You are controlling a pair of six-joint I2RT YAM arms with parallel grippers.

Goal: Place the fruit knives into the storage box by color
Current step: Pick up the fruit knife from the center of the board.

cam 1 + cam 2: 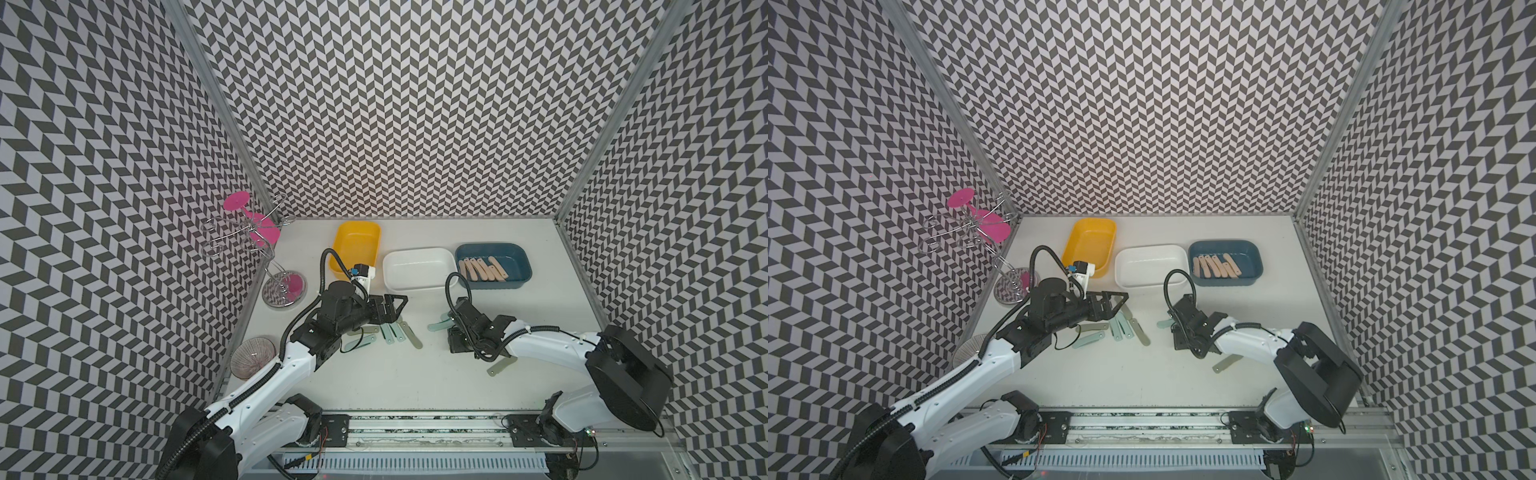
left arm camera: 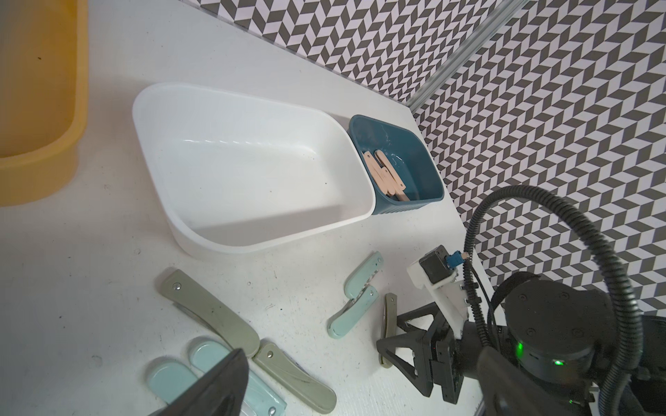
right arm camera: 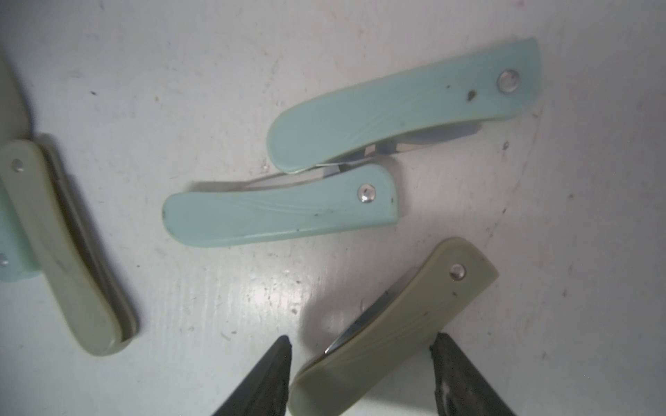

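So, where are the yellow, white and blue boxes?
yellow box (image 1: 357, 245): in a top view, bare floor.
white box (image 1: 419, 270): in a top view, bare floor.
blue box (image 1: 515, 264): in a top view, bare floor.

Pink goblet (image 1: 266, 233) on wire rack (image 1: 276, 291); perhaps ribbed bowl (image 1: 253, 357)

the front strip of the table (image 1: 386, 378) lies bare, open to either arm; the yellow box (image 1: 357, 245), white box (image 1: 419, 268) and blue box (image 1: 515, 262) line the back; the wire glass rack (image 1: 279, 296) crowds the left rear corner; the left arm (image 1: 332, 320) overhangs the knife cluster (image 1: 392, 334)
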